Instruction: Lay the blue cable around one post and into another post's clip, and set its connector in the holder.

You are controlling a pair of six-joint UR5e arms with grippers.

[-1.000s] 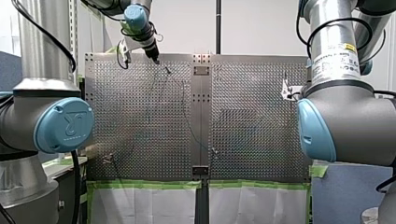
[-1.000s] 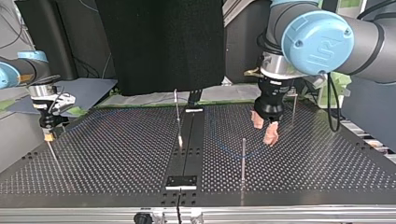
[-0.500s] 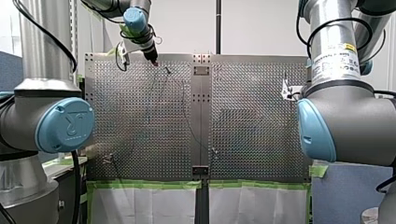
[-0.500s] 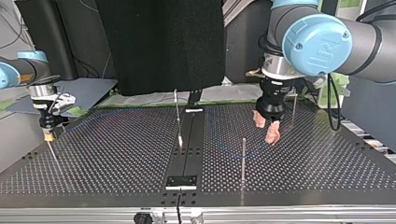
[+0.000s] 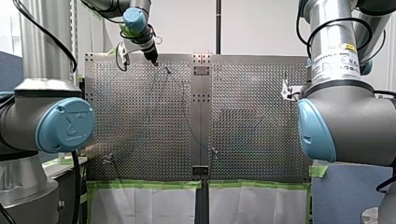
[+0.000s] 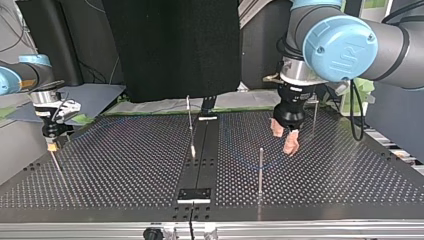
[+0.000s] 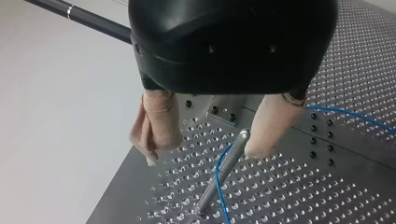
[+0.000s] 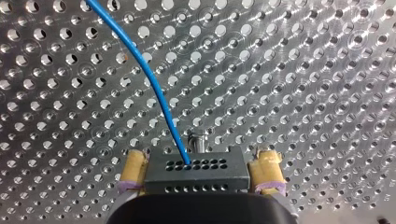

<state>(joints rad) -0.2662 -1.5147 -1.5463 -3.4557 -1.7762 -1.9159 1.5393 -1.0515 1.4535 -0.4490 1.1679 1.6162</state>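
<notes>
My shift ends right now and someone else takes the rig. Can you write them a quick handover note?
Left hand: open and empty, one finger on each side of a post.
Right hand: shut on the connector, in front of the perforated board.
Blue cable: runs out of the connector over the board and bends beside the post at the left hand.
Done: cable lies at that post.
Left: the clip is not visible, so check the cable's routing into it. The connector is not yet in the holder, which I cannot pick out.
</notes>
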